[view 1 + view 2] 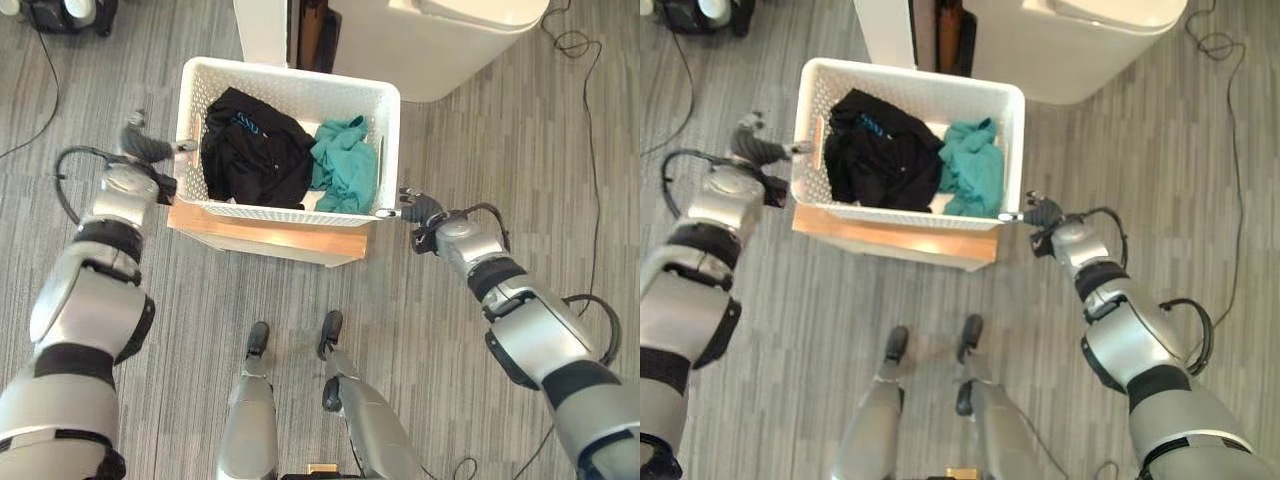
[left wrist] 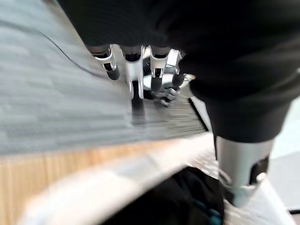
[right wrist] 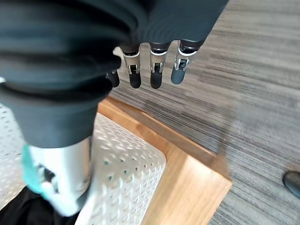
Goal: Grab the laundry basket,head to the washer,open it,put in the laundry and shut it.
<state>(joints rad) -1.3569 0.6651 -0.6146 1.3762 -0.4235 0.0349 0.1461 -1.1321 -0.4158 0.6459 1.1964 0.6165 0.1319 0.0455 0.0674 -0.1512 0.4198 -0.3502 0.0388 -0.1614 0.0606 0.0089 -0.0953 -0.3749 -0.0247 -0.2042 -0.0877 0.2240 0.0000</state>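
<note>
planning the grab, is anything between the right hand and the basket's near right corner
Nothing: in the left eye view the right hand sits right at the white basket corner, thumb at its rim.

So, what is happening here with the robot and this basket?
The robot stands before a white laundry basket resting on a wooden stand, with black clothing and a teal garment inside. The left robot hand and right robot hand are at opposite sides of the rim, fingers open, not gripping yet. The washer stands just behind.
</note>
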